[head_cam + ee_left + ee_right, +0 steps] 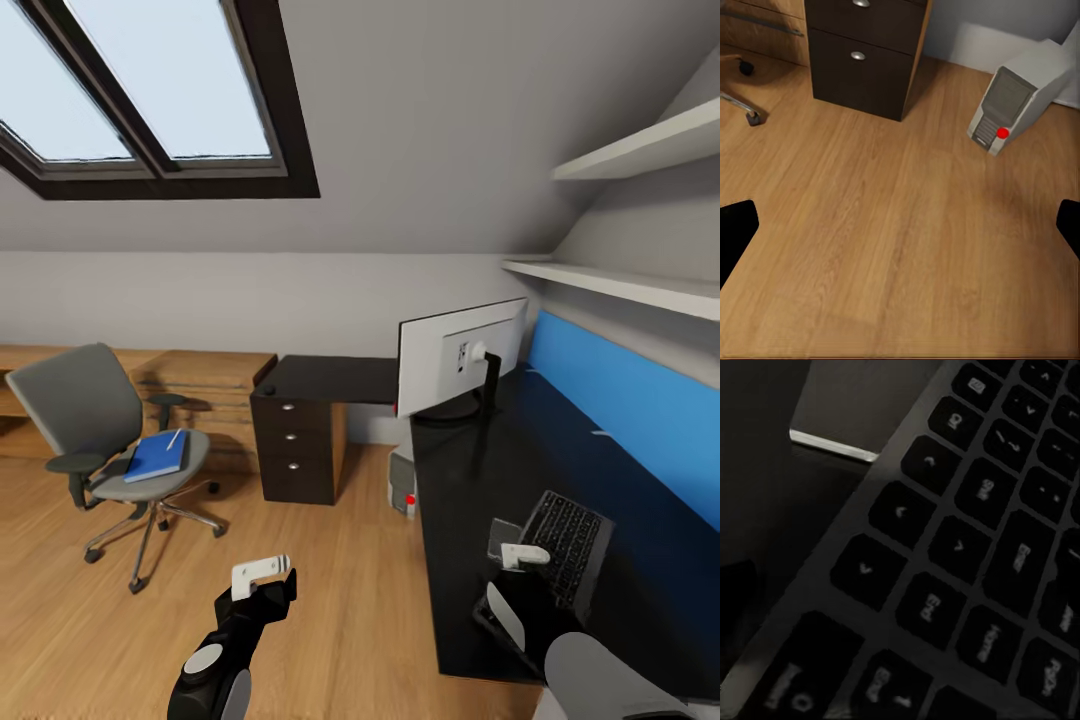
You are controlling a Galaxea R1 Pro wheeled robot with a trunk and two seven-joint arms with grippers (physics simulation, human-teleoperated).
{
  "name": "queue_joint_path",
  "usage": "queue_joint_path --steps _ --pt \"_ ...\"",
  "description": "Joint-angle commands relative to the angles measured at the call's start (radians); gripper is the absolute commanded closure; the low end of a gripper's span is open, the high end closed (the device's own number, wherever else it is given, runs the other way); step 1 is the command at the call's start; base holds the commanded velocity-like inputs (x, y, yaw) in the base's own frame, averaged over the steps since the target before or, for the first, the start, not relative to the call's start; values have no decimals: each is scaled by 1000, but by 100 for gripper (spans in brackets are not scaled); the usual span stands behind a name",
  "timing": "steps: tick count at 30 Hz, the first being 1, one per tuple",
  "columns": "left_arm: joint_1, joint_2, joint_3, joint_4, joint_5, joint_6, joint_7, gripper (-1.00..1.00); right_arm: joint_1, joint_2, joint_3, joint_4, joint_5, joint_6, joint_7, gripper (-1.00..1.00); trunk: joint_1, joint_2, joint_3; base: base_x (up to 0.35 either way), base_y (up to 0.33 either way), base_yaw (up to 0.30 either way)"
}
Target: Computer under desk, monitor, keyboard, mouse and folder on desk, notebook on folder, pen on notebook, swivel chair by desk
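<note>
The grey swivel chair (100, 425) stands on the wood floor at the left, away from the desk (470, 600). On its seat lies a blue folder or notebook (155, 456) with the white pen (174, 439) on top. The monitor (455, 365) stands on the desk's corner, its pale back toward me. Under the desk stands the grey computer (402, 485) (1009, 105). The keyboard (572, 535) (967, 555) rests over the desk's near part. My right gripper (523, 556) is at its left edge, open above it. My left gripper (262, 574) hangs open over bare floor.
A black three-drawer unit (298, 445) (862, 56) stands under the desk's left wing. A light wooden dresser (205, 375) runs along the back wall behind the chair. White shelves (620, 285) hang above the blue back panel (625, 420). A flat grey slab (503, 535) lies beside the keyboard.
</note>
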Motion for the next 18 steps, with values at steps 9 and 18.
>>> queue_joint_path --steps 9,18 --pt "-1 0 -1 -1 10 4 9 -100 0 -1 11 -2 -10 3 -7 -100 0 -1 -1 -137 -52 0" --pt "-1 0 -1 -1 11 5 9 -100 0 -1 12 -2 -10 1 -7 -100 0 -1 -1 -161 -33 0"
